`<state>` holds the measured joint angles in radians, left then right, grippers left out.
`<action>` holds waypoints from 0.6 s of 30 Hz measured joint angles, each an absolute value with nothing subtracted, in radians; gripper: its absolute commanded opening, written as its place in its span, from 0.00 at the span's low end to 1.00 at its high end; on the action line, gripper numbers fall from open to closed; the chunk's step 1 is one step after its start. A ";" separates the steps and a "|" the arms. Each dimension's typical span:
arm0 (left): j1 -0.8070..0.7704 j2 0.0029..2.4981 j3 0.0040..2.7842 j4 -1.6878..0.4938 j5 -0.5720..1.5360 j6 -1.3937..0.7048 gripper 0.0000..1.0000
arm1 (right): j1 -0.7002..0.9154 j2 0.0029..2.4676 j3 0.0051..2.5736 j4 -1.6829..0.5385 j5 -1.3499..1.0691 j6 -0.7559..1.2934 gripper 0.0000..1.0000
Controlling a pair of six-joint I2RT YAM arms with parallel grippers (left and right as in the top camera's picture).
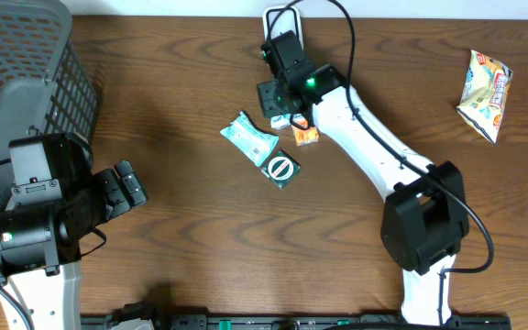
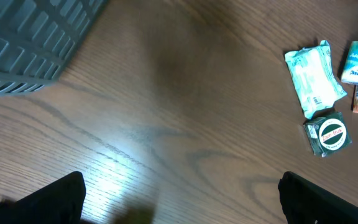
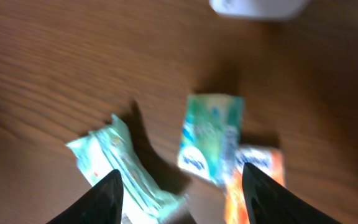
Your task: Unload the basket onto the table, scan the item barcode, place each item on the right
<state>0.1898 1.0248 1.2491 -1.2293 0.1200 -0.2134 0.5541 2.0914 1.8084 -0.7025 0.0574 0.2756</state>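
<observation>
Right wrist blurred, right fingers parted over teal box, left fingers spread

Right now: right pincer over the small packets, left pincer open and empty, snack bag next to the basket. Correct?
Bag is wrong. The snack bag lies alone at the far right, far from the basket; overhead view shows it. Rest holds: right pincer over the small packets, left pincer open and empty.
</observation>
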 measured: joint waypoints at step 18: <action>0.190 1.025 1.250 -1.230 0.120 -0.213 0.97 | 0.554 2.238 1.808 -0.572 0.089 0.255 0.59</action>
<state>0.1898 1.0248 1.2495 -1.2297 0.1200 -0.2134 0.5537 2.2375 1.8080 -0.5720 0.0887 0.2546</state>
